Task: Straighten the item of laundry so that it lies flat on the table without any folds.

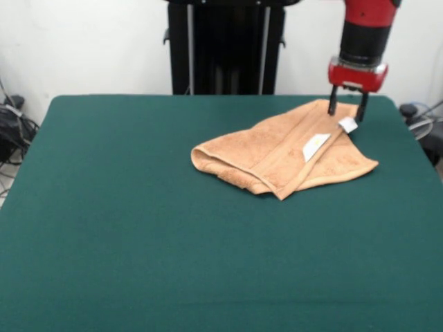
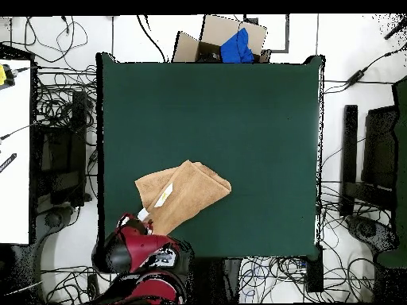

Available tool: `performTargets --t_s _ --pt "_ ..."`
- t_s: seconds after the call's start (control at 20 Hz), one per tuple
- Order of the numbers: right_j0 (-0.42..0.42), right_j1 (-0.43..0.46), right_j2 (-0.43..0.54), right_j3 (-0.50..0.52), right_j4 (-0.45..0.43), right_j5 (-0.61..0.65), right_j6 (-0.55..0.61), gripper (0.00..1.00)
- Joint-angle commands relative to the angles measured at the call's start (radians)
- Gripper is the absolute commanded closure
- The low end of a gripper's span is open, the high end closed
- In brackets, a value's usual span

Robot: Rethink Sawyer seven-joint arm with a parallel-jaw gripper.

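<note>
The orange-tan towel (image 1: 277, 155) lies folded over on itself on the right far part of the green table (image 1: 138, 207). A fold edge runs diagonally across it, and a white label (image 1: 315, 146) shows on top. My gripper (image 1: 346, 113) is open, its two black fingers standing apart over the towel's far corner, next to a second small white tag (image 1: 347, 124). In the overhead view the towel (image 2: 184, 194) lies near the table's (image 2: 238, 119) lower left edge. The red arm (image 2: 135, 246) covers the towel's corner there and hides the fingers.
The robot's black pedestal (image 1: 225, 48) stands behind the table's far edge. In the overhead view a cardboard box with blue cloth (image 2: 226, 44) sits beyond the opposite edge. Cables lie on the floor all around, and a white desk (image 2: 14, 143) stands at the left.
</note>
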Motion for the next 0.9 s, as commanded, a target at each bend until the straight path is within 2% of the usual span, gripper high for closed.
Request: performTargets --t_s 0.05,0.35,0.75,0.8,0.9 --pt "-0.036 0.103 0.081 -0.065 0.008 -0.1 0.2 0.0" --pt "-0.037 0.151 0.078 -0.076 0.001 -0.155 0.19 0.0" --pt "-0.037 0.158 0.066 -0.073 -0.004 -0.206 0.194 0.0" --pt "-0.038 0.16 0.065 -0.074 -0.004 -0.207 0.195 1.0" --pt "-0.039 0.161 0.063 -0.077 -0.004 -0.208 0.193 1.0"
